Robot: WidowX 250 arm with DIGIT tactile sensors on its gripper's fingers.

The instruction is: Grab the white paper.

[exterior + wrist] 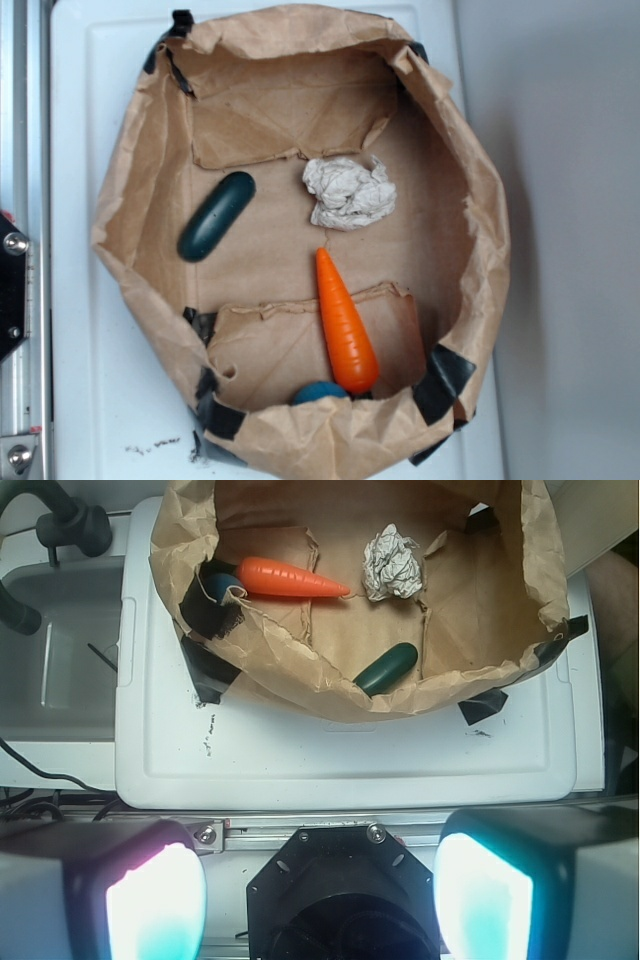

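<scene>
White paper (pixel 392 565) lay far ahead of gripper (pixel 320 885), slightly right, well apart, beyond bag (pixel 300 685) rim. No clear long axis. Jaws stood wide, empty.

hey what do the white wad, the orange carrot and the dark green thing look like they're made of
White paper: crumpled matte paper, sharp grey creases. Orange carrot: likely moulded plastic, smooth with faint ridges and a slight sheen. Dark green cucumber-shaped toy: probably plastic or rubber, smooth and dull.

A blue object (pixel 318 392) lies mostly hidden behind the carrot (pixel 345 325) and bag rim (pixel 330 430).
</scene>
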